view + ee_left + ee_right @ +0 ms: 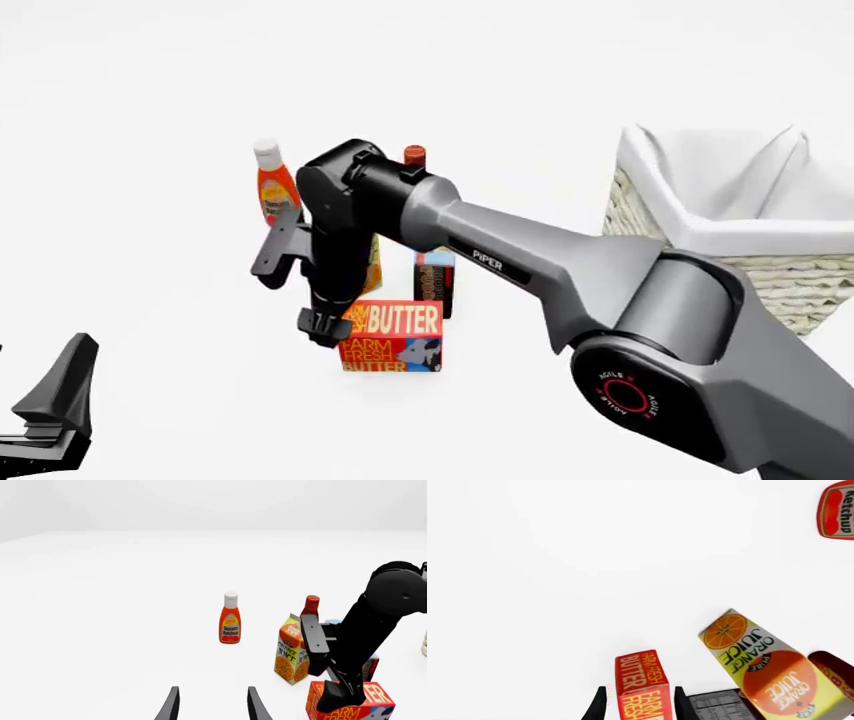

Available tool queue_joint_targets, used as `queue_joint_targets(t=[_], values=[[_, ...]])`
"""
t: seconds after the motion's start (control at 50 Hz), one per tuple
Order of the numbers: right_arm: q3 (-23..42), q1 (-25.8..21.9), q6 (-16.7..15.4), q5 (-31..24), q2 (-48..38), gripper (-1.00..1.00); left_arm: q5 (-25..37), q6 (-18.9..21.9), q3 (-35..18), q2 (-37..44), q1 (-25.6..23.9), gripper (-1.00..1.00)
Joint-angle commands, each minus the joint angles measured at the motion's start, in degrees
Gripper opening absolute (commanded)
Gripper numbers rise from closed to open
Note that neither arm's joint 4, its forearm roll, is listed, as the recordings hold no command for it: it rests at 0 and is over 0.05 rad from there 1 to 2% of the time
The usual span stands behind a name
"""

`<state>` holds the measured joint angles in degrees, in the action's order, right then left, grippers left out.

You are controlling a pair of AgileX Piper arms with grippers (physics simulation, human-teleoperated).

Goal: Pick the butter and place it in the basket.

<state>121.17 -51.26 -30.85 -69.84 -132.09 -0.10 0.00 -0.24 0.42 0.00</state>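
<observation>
The butter (391, 336) was not yet between the fingers of the right gripper (638, 700), open above and beside it near the desk's (160, 90) middle. An orange juice carton (764, 670) and a ketchup bottle (275, 187) were crowded just behind. The basket (747, 240) was seen toward the right edge, with bare desk between. The left gripper (212, 705) was held parted and empty.

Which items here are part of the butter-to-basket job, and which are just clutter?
Job:
- butter, on the desk, not yet between the right gripper fingers
- basket, on the right in the front view

Clutter:
- ketchup bottle
- orange juice carton
- red-capped bottle behind the carton
- left gripper, open and holding nothing
</observation>
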Motion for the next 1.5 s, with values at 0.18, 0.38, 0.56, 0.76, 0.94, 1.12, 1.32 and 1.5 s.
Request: queue_joint_targets(t=[0.18, 0.38, 0.56, 0.76, 0.94, 1.12, 1.32, 1.5], values=[[-1.81, 0.29, 0.16, 0.02, 0.25, 1.00, 0.00, 0.00, 0.00, 0.00, 0.00, 1.00], [-2.06, 0.85, -0.01, 0.03, -0.04, 1.00, 0.00, 0.00, 0.00, 0.00, 0.00, 1.00], [-2.30, 1.08, -0.16, 0.03, 0.02, 1.00, 0.00, 0.00, 0.00, 0.00, 0.00, 1.00], [-2.66, 1.21, -0.35, 0.02, 0.31, 1.00, 0.00, 0.00, 0.00, 0.00, 0.00, 1.00], [-2.86, 1.45, -0.57, 0.03, 0.17, 1.00, 0.00, 0.00, 0.00, 0.00, 0.00, 1.00], [-2.87, 1.66, -0.67, 0.04, -0.23, 1.00, 0.00, 0.00, 0.00, 0.00, 0.00, 1.00], [-1.65, 2.28, -1.09, -0.04, -1.86, 1.00, 0.00, 0.00, 0.00, 0.00, 0.00, 1.00], [-1.12, 2.67, -1.19, 0.04, -2.80, 1.00, 0.00, 0.00, 0.00, 0.00, 0.00, 1.00]])
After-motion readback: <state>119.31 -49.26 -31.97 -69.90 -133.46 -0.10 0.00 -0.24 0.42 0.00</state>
